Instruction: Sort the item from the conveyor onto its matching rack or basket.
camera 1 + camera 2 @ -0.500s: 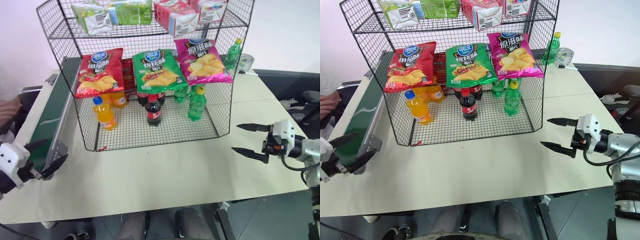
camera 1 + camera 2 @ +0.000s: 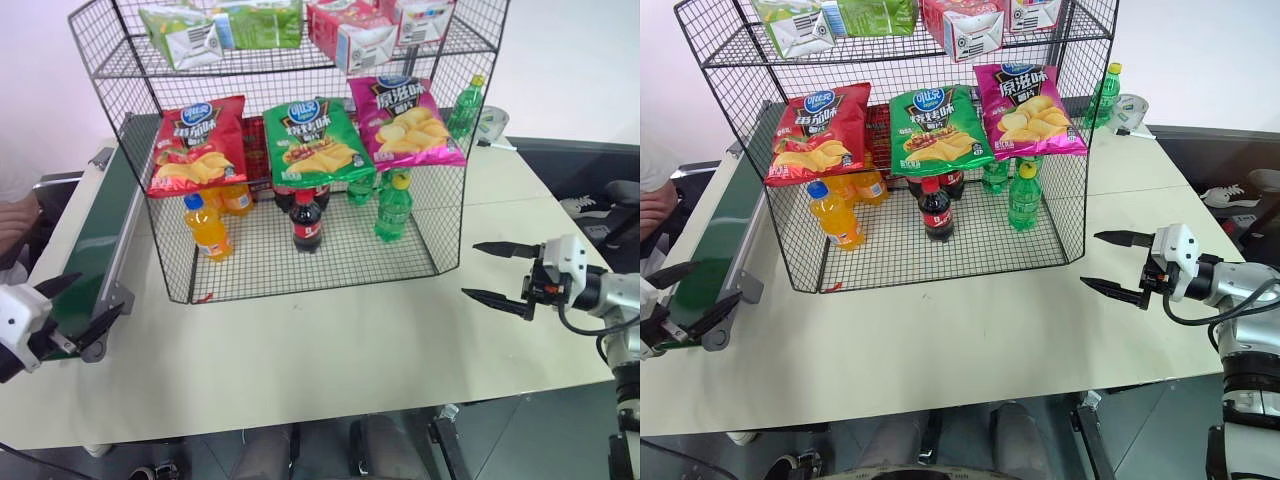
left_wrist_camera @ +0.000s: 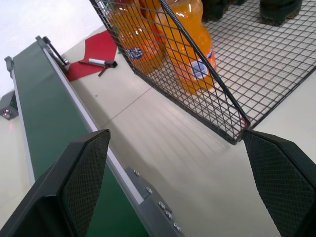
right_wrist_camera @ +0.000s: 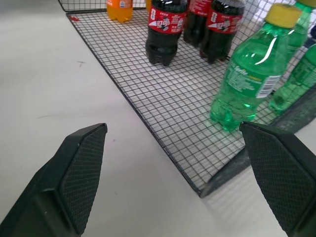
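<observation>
Left eye view: red crisp bag (image 2: 196, 146) hangs on the rack (image 2: 440, 230) front, beside the green bag (image 2: 316, 140), matching by kind. Left gripper (image 2: 76, 308), wide and empty, waits at the conveyor (image 2: 95, 240) end; right gripper (image 2: 500, 273) wide, clear.

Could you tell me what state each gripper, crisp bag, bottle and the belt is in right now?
Left gripper: open, empty, over the belt end.
Right gripper: open, empty, beside the rack.
Belt: bare where visible.
Red bag: hanging on the rack front.
Green bag: hanging.
Pink bag: hanging.
Cola bottle: upright, capped.
</observation>
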`<action>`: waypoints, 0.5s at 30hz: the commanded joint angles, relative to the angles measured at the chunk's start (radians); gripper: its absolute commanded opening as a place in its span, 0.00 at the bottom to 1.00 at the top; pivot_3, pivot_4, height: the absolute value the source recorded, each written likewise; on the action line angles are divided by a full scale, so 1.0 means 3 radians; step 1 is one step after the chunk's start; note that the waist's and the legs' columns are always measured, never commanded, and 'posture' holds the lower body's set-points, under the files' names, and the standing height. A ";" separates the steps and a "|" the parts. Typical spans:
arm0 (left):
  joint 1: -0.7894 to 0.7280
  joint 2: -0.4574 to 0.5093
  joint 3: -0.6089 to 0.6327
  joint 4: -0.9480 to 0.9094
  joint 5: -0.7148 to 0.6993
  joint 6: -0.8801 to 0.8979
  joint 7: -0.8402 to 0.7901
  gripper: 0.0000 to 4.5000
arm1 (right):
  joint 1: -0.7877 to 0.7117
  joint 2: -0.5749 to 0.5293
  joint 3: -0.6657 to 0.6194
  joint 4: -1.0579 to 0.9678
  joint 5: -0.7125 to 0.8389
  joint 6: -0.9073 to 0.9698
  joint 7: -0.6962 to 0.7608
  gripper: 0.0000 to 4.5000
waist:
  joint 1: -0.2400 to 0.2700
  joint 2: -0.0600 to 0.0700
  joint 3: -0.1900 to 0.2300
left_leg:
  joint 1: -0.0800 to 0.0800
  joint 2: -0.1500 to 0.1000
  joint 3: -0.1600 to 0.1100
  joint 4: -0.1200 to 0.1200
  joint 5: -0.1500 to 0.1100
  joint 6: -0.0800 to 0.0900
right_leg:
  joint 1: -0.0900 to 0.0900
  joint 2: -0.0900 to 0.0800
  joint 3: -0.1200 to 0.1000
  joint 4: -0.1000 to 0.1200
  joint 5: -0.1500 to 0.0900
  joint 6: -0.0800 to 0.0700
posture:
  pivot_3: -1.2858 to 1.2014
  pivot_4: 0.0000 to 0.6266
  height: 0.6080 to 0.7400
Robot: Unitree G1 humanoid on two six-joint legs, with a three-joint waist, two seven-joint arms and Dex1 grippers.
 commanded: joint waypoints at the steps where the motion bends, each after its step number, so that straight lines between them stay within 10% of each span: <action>1: 0.0003 0.0002 0.0066 -0.0086 -0.0009 -0.0050 0.0029 0.98 | -0.0073 0.0010 -0.0027 -0.0087 0.0020 -0.0024 -0.0034 1.00 | 0.0000 0.0000 0.0000 | 0.0000 0.0000 0.0000 0.0000 0.0000 0.0000 | 0.0000 0.0000 0.0000 0.0000 0.0000 0.0000 | 0.52 0.24 1.00; 15: -0.0191 0.0088 -0.0033 0.0006 0.0080 -0.0061 0.0005 0.98 | 0.0062 0.0123 -0.0017 -0.0252 0.0035 -0.0046 -0.0126 1.00 | 0.0002 0.0000 0.0000 | 0.0001 0.0000 0.0000 0.0000 0.0000 0.0000 | 0.0002 0.0000 0.0000 0.0000 0.0001 0.0001 | 0.52 0.24 1.00</action>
